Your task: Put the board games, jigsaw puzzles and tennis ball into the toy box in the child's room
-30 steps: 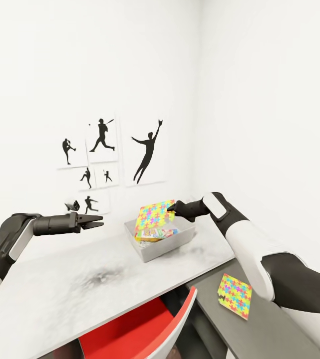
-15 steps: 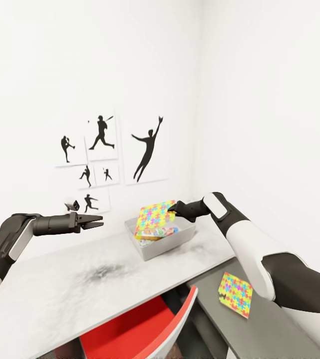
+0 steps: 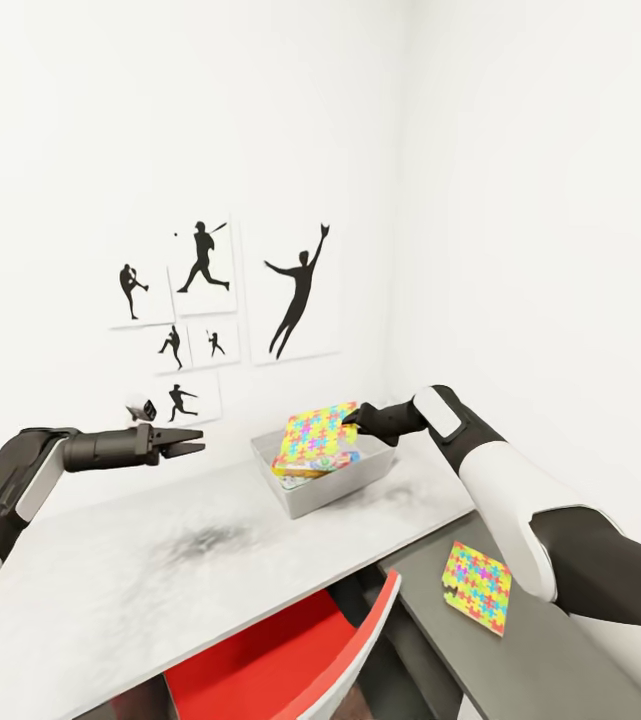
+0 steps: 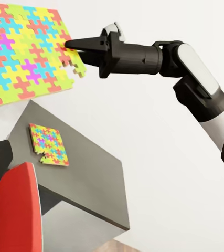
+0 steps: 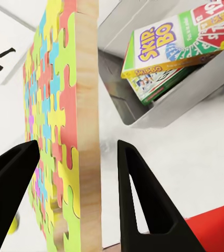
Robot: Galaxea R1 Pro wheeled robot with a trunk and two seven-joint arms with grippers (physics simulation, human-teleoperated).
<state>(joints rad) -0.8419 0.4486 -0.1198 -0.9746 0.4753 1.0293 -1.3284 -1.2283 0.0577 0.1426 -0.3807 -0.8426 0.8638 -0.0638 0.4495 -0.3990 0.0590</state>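
My right end effector [image 3: 356, 418] is gripping a jigsaw puzzle [image 3: 312, 436] by its edge, tilted over the toy box [image 3: 332, 478] on the surface [image 3: 160, 570]. It seems not yet inside. My left end effector [image 3: 186, 442] is hanging unclenched, carrying nothing.

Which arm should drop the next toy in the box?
Right. Its end effector already holds a jigsaw puzzle over the toy box, so it likely just needs to release. The left end effector hangs open and empty, off to the box's side.
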